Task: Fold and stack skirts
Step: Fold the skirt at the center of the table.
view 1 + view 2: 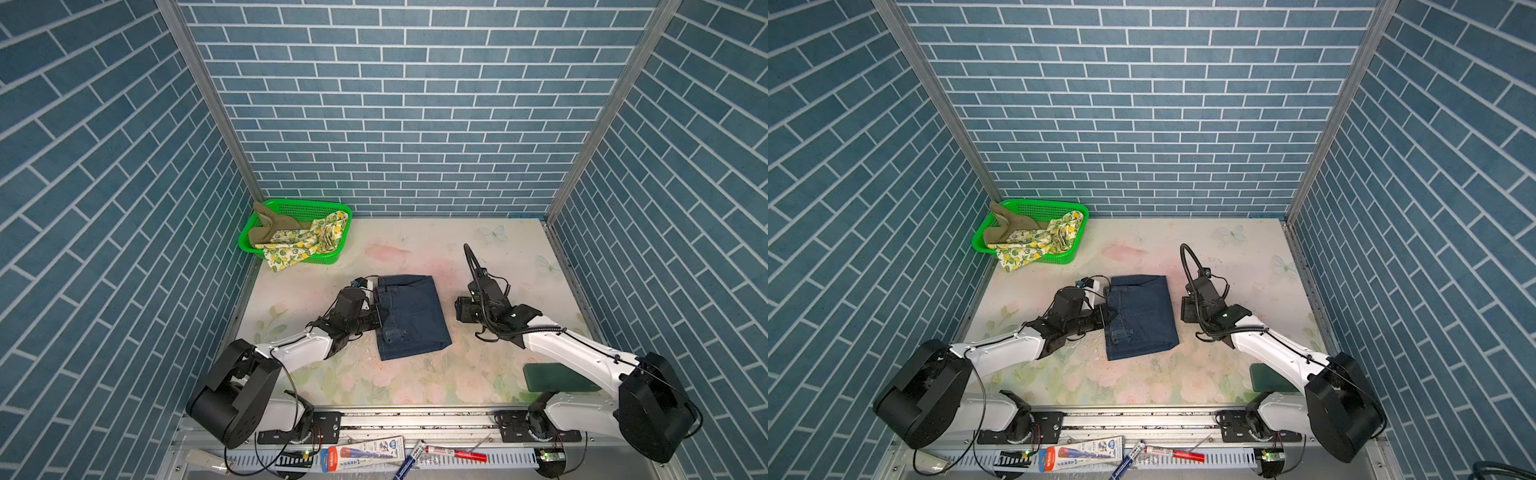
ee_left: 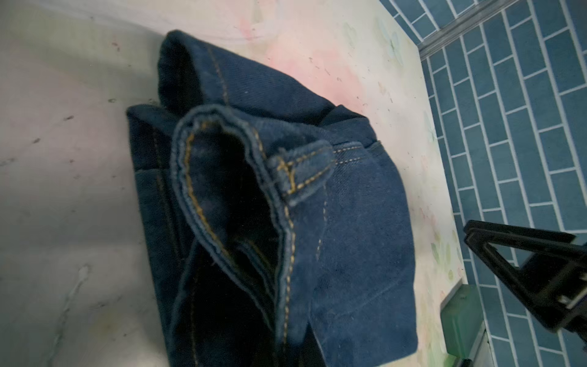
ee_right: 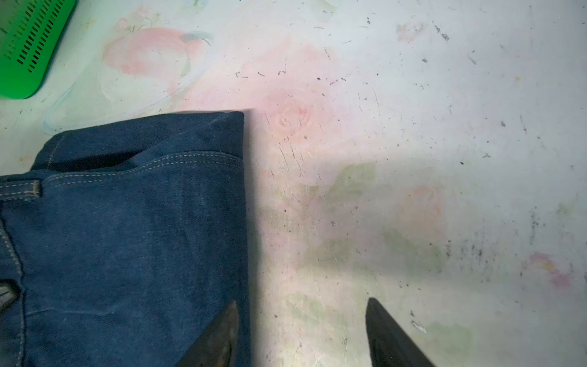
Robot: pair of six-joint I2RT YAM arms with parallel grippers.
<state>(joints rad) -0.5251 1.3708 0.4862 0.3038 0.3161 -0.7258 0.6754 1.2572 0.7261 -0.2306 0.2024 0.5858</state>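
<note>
Now the folded dark blue denim skirt (image 1: 413,318) lies on the flowery table (image 1: 415,249). The left claw (image 1: 379,320) pinches its edge tight; the right claw (image 3: 305,333), spread wide, sits just beside it.

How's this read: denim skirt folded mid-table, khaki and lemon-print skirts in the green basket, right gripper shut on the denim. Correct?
One point is wrong: the right gripper is open, not shut on the denim skirt. The right wrist view shows its jaws spread at the skirt's edge. The rest holds: khaki skirt and lemon-print skirt are in the green basket.
</note>
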